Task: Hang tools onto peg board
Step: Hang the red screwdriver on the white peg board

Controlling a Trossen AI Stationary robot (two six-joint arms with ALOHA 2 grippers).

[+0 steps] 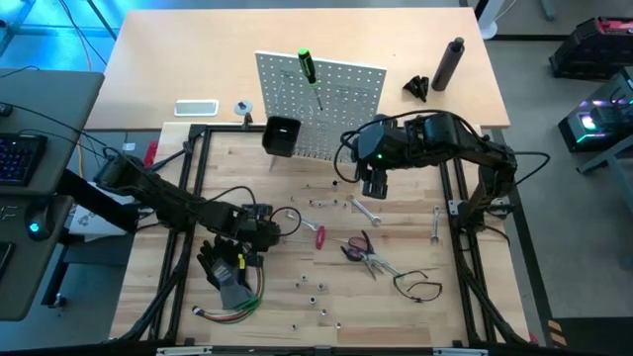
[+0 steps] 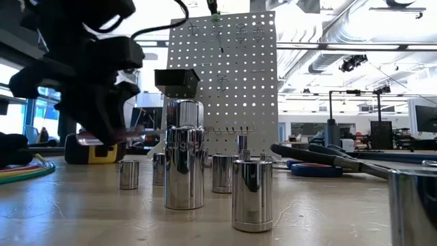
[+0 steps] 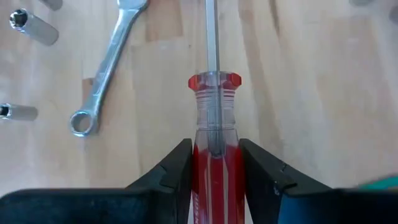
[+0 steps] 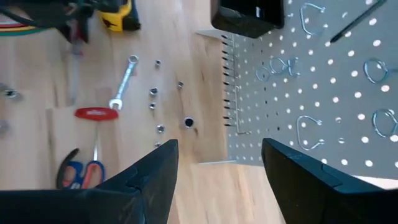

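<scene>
Gloves [image 1: 226,269] lie at the left of the surface [image 1: 415,321], and just beside them my left hand [image 1: 265,229] is clenched on the red screwdriver [image 3: 214,155]. A wrench [image 1: 366,209] lies further right. My right hand [image 1: 373,184] hangs released before the peg board [image 1: 341,99].

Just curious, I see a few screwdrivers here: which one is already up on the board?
The green-handled screwdriver hangs on the peg board. The red one is gripped by the left gripper; another red-handled one lies on the table.
</scene>
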